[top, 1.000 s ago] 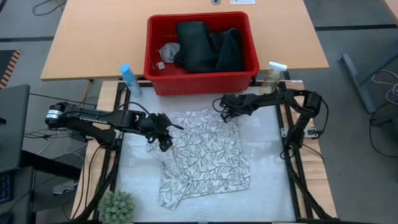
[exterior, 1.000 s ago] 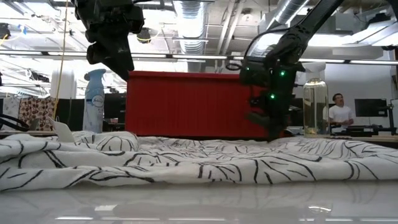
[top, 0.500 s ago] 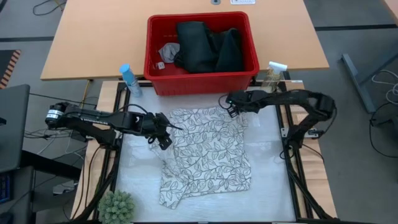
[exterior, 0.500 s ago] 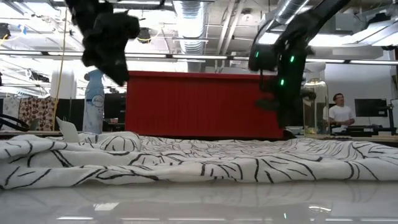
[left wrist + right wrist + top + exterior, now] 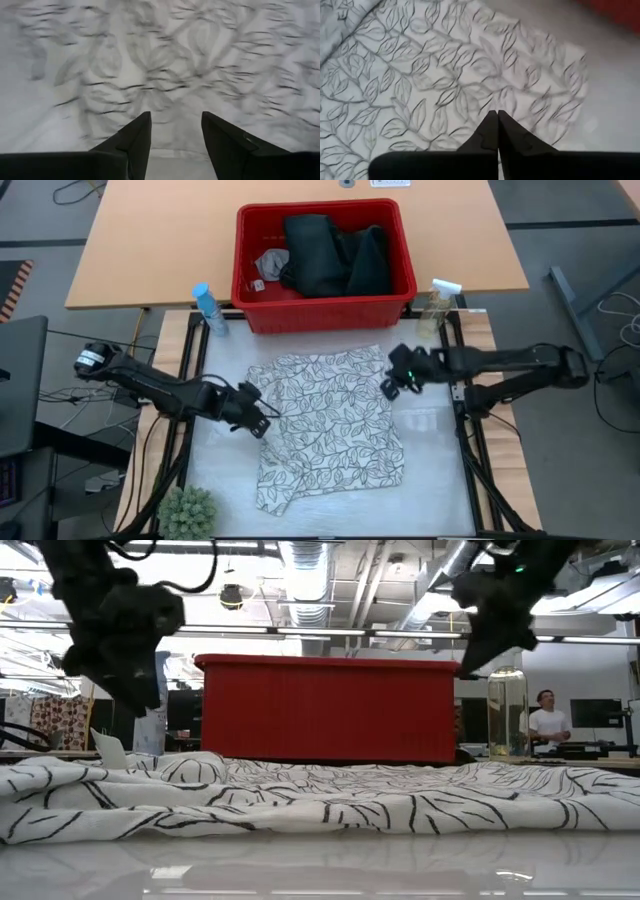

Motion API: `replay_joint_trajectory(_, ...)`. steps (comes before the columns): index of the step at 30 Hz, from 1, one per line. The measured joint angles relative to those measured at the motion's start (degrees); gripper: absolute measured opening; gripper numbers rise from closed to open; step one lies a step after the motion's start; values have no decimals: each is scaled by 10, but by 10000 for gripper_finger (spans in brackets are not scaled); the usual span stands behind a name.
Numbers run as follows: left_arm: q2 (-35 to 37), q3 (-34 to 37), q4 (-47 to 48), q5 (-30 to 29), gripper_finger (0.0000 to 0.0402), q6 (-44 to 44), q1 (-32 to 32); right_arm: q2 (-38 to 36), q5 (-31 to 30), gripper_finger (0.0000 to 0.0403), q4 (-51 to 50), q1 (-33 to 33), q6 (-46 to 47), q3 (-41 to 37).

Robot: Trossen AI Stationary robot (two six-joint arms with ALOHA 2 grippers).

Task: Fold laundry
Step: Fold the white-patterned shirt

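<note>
Both arms reach in well above the pale surface [image 5: 430, 470] from opposite sides. The left tool [image 5: 257, 423] sits at the left edge of the white cloth with grey leaf print [image 5: 330, 425], its fingers [image 5: 135, 137] parted a moderate way with nothing between them, hanging well above the fabric. The right tool [image 5: 392, 384] is at the cloth's right edge near its upper corner, and in the right wrist view its fingers [image 5: 490, 131] are pressed together to a point above the print, holding nothing.

The cloth lies spread and rumpled in the middle of the surface, clear of both tools. Beyond its far edge stands the red basket [image 5: 322, 310] on the wooden table [image 5: 150, 240], with dark jeans [image 5: 330, 252] heaped inside and a small grey cloth [image 5: 270, 262] tucked at their left. A blue spray can [image 5: 208, 308] stands left of the basket and a clear spray bottle [image 5: 437, 302] right of it. A small green plant [image 5: 188, 512] sits at the near left corner. In the low view a person [image 5: 545, 720] stands far off in the room. No writing can be read.
</note>
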State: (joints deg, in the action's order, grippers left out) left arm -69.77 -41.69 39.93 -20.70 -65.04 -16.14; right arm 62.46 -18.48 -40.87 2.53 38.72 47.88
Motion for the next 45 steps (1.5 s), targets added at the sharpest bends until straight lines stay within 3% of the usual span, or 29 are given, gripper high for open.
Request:
replay_joint_trajectory(4, -21, 0, 25, -22, 111, -38, -14, 11, -35, 14, 33, -72, 69, -43)
replay_joint_trajectory(10, -49, 0, 24, -3, 9, -47, -31, 51, -39, 18, 70, -148, 137, -60)
replay_joint_trajectory(22, -53, 0, 62, -15, 0, -74, -43, 137, -41, 16, 62, -333, 320, -61)
replay_joint_trajectory(36, -53, 1, 61, -22, 0, -66, -43, 245, -8, 16, 56, -369, 373, -60)
replay_joint_trajectory(45, -53, 100, -74, 13, 0, -100, -42, 237, 21, 16, 41, -436, 483, -60)
